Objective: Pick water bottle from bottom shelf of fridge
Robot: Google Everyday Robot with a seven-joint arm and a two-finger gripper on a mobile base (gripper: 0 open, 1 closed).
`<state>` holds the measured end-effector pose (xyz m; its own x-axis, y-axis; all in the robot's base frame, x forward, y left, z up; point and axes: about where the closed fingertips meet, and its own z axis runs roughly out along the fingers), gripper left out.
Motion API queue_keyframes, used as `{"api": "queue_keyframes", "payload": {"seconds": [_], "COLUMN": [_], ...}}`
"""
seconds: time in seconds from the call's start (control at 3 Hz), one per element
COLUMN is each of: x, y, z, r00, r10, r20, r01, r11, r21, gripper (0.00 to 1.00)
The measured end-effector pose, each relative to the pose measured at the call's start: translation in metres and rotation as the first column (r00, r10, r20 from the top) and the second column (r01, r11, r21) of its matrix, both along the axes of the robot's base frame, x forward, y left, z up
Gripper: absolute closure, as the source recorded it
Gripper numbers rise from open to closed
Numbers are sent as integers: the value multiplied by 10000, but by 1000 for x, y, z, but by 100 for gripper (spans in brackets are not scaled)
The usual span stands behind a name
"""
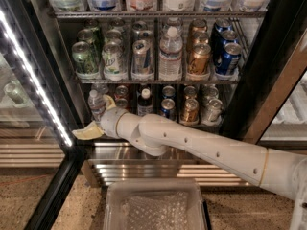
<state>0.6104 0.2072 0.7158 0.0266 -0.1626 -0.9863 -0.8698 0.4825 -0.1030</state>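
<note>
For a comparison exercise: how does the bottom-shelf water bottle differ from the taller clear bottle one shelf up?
The water bottle is shorter and slimmer than the taller bottle. The end effector is beside the water bottle, well away from the taller bottle. Both are clear, white-capped, upright.

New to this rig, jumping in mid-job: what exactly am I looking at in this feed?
There is one camera, looking into an open drinks fridge; its mounting isn't known. The white jointed tube is the robot's arm. Its gripper, two pale yellow fingers, sits open at the left end of the bottom shelf, right at the small clear water bottle, which stands upright and does not look clamped. Cans and a dark bottle fill the rest of that shelf. A clear bin shows at the bottom edge.
</note>
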Motion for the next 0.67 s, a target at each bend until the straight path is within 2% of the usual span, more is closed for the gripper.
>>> {"api": "queue_keyframes", "payload": {"seconds": [0.33, 0.67], "x": [11, 16], "y": [16, 31], "z": [-7, -18], "r00": [9986, 9986], "r10": [113, 71], "r20": [517, 521], "r01": [-100, -60], "r11": [9996, 9998], "r21": [-262, -198], "gripper": [20, 21]}}
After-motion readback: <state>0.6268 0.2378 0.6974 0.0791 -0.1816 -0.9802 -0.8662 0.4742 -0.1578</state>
